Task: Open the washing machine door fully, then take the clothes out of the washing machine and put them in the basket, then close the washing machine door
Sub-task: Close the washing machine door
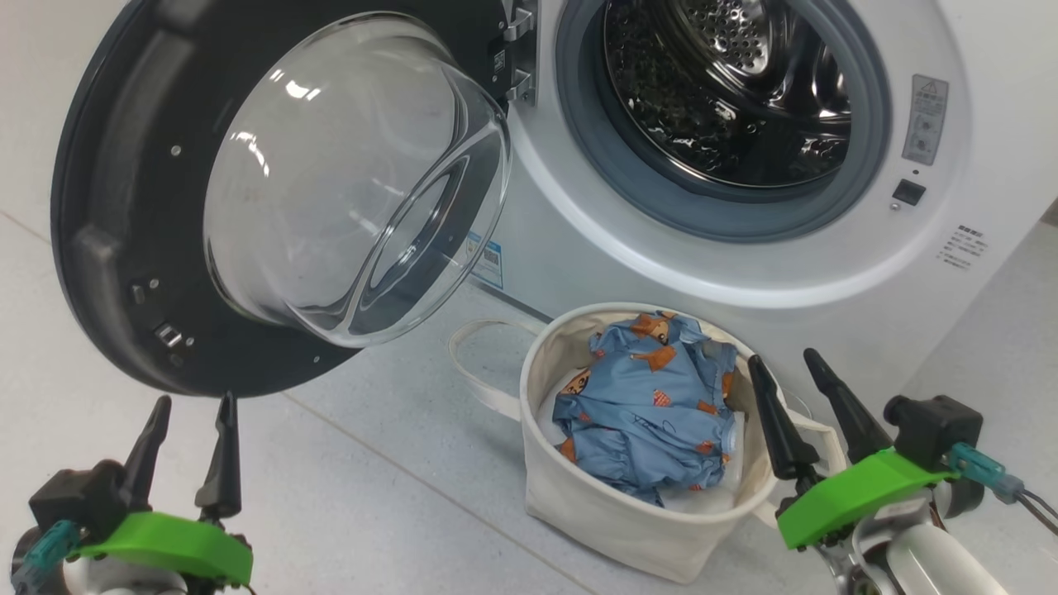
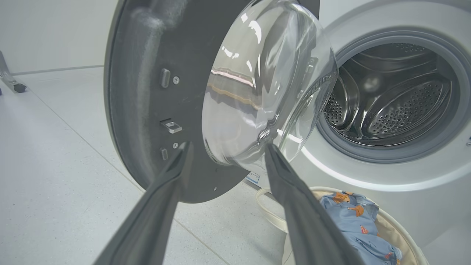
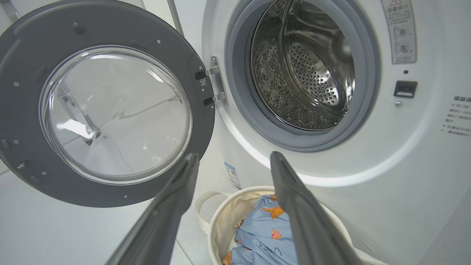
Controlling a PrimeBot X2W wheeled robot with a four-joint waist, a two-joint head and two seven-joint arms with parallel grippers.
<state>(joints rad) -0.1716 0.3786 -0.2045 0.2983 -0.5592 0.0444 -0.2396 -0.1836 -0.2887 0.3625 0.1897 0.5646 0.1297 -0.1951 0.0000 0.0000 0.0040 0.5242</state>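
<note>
In the head view the washing machine door stands swung wide open across the upper left of the frame, its black inner rim facing the camera and its domed glass window bulging out toward the lower right. It hangs from a hinge at the top centre, on the left edge of the washing machine, whose white front takes up the upper right. A grey rubber ring circles the mouth of the perforated steel drum. A small blue label shows low on the machine's front, just beyond the edge of the glass. The basket sits on the pale floor at lower centre, just in front of the machine and below its opening, with one loop handle lying out to its left. The clothes, light-blue fabric printed with orange animals, lie bunched inside the basket on its white liner. The left gripper is at the lower left, below the bottom edge of the door and apart from it, its two dark fingers spread and holding nothing. The right gripper is at the lower right, beside the basket's right rim, its fingers likewise spread wide with nothing between them. Both wrist views look along parted fingers toward the open door and the drum.
</note>
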